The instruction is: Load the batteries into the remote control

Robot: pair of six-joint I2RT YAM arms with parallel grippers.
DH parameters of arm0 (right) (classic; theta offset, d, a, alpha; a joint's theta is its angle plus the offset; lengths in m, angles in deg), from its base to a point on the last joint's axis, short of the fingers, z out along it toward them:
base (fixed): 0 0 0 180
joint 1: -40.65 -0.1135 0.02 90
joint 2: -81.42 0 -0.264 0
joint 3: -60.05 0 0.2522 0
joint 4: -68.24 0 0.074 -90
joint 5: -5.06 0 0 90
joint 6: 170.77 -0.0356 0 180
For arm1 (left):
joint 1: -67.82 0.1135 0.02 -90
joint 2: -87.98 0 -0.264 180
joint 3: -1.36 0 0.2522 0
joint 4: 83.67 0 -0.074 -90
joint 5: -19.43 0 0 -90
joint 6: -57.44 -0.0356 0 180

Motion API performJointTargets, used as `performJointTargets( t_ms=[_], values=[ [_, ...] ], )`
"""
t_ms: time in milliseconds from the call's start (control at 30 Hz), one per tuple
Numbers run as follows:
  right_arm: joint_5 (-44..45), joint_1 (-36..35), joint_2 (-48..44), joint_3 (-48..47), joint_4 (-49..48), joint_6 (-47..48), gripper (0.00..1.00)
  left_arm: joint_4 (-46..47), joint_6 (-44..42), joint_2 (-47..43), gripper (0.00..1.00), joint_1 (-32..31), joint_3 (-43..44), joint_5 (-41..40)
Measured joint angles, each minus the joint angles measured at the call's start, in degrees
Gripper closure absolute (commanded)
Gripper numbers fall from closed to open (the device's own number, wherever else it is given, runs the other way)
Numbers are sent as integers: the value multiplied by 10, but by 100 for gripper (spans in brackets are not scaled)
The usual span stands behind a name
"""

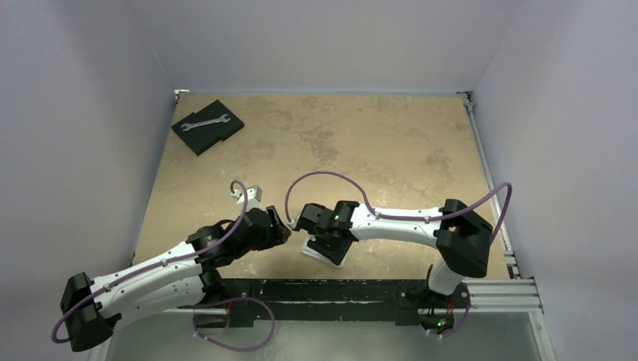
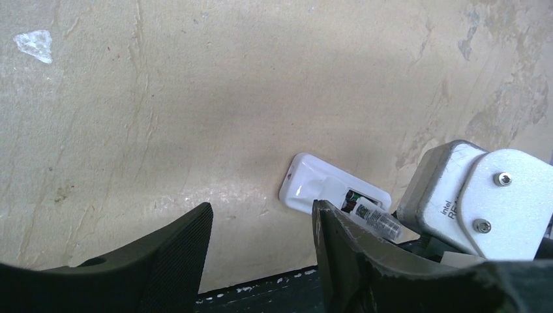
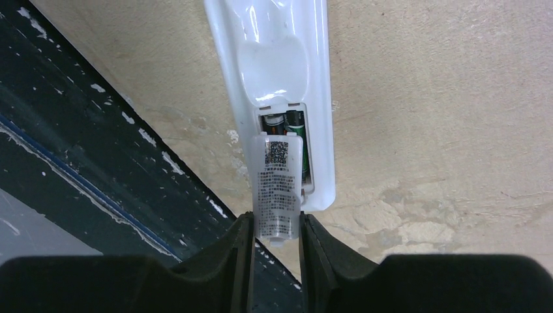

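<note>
The right gripper (image 3: 276, 225) is pinching the small white cover (image 3: 277, 182) by its sides and holding it partly over the 6 o'clock end of the bay. Both batteries (image 3: 287, 124) are already sitting there in the remote control (image 3: 274, 39), which is lying back-up on the table (image 3: 424, 130) near its 6 o'clock edge. The left gripper (image 2: 262, 215) is hanging with its jaws apart and nothing between them, the remote peeking out beside its 3 o'clock finger. Since nothing is bracing the remote, I judge that pushing the cover home is risking the body skidding toward that near edge, or the tabs entering skewed and jamming above the cells.
</note>
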Motion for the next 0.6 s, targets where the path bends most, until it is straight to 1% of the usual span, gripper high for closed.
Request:
performJointTargets(
  t_ms=[600],
  values=[
    [0,0,10,-10,-5,10,82,-7,3,-7,44,0,0,-3]
  ],
)
